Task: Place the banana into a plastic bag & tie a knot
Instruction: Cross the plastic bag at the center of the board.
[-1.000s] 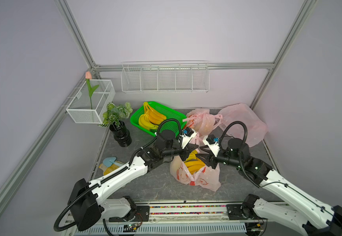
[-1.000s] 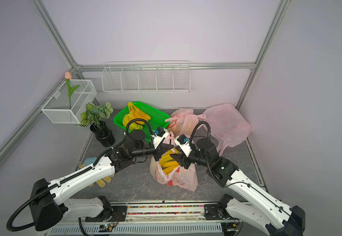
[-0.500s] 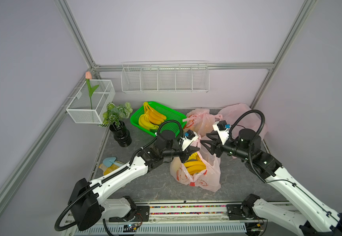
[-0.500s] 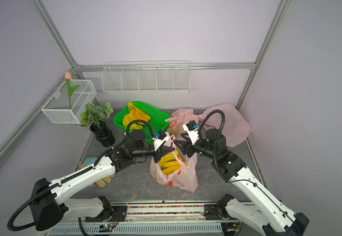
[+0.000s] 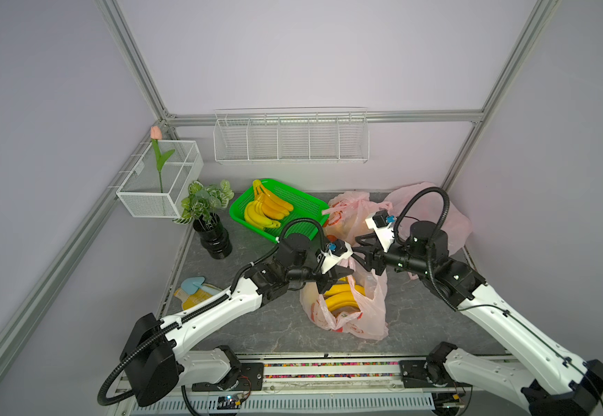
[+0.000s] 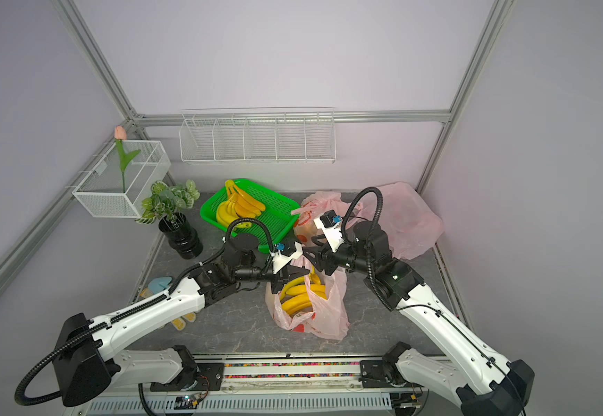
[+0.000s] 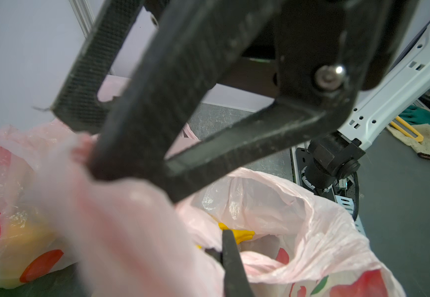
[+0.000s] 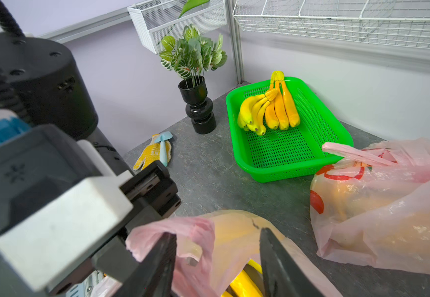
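One plastic bag (image 5: pixel 365 317) sits nearest you on the worktop (image 5: pixel 256 324), its mouth open with a bunch of bananas (image 5: pixel 339 299) inside. Just behind it, your left gripper (image 5: pixel 339 277) is clamped on a pink handle of that bag, while your right gripper (image 5: pixel 359 252) hovers opposite, jaws apart above the bag's mouth. Farther back lie a second filled bag (image 5: pixel 347 219) and a green basket (image 5: pixel 303 209) carrying two more bunches (image 5: pixel 265 212).

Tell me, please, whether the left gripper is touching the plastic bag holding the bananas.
Touching. The right wrist view shows the left gripper with its fingers shut on the pink handle of the plastic bag.
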You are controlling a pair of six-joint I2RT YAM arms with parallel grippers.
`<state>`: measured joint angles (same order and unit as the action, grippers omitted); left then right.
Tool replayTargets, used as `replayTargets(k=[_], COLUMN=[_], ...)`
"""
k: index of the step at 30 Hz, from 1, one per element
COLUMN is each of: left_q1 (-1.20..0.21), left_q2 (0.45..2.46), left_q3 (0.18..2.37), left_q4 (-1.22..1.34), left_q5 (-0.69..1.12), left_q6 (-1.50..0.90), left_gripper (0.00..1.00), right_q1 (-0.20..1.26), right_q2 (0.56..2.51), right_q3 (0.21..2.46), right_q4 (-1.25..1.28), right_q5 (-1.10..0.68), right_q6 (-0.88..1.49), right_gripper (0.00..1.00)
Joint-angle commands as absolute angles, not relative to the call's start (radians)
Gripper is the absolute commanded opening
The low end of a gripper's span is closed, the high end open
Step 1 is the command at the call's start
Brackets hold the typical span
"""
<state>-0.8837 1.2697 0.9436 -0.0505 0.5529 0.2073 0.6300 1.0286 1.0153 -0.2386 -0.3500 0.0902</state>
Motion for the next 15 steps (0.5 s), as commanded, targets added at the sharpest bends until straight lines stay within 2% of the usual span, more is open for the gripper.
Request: replayTargets(k=[1, 7, 15], left_q1=[-0.889, -0.891, -0.891], left_q2=[1.261, 1.259, 1.249], left_q3=[0.934, 0.939, 0.939], left_q4=[-0.046, -0.058, -0.072], left_q5=[0.579, 0.583, 0.593], left_q6=[0.244, 0.256, 0.27], left_gripper=[0.03, 0.03, 0.02], right_q1=[0.631, 0.634, 0.643], right_q2=[1.039, 1.059, 1.083], right_q3=[1.019, 1.028, 1.031], right_q4=[-0.229, -0.234, -0.244], right_q5=[-0.394, -0.41, -0.466], right_q6=[0.096, 0.089, 0.071], right_gripper=[0.56, 0.57, 0.49])
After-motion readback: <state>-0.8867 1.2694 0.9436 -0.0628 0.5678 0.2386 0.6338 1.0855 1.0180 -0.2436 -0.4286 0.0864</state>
